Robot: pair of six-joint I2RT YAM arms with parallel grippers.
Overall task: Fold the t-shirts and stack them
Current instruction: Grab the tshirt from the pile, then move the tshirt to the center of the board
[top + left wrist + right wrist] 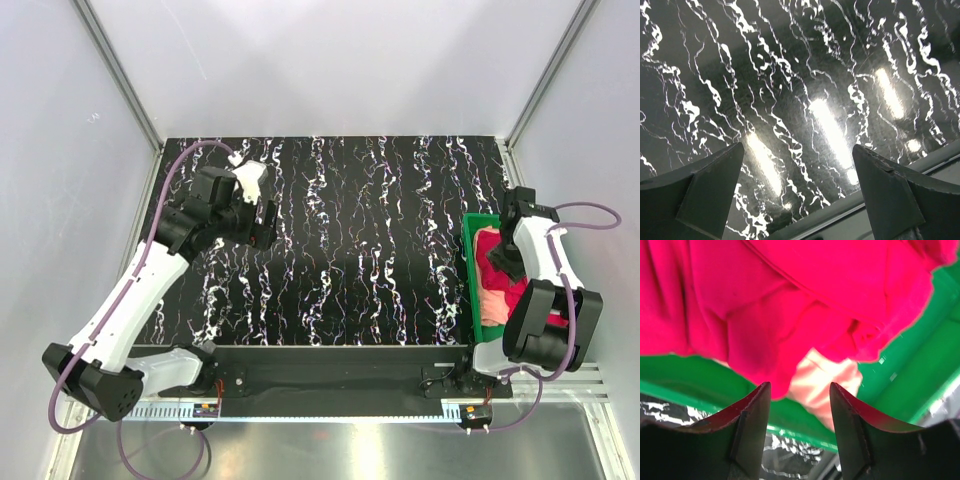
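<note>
Crimson t-shirt (790, 300): crumpled in the green tray (920, 355), lying over the salmon-pink t-shirt (822, 385).
Salmon-pink t-shirt: under the crimson one, a patch showing at its edge.
Green tray: at the table's (350, 240) right edge, towards the near side.
Right gripper (799, 386): just above the tray's rim, jaws parted, holding nothing.
Left gripper (796, 150): over the table's far-left part, jaws spread wide, holding nothing, well apart from the tray.

Two t-shirts (790, 290), one tray (912, 365), two arms (150, 282)
</note>
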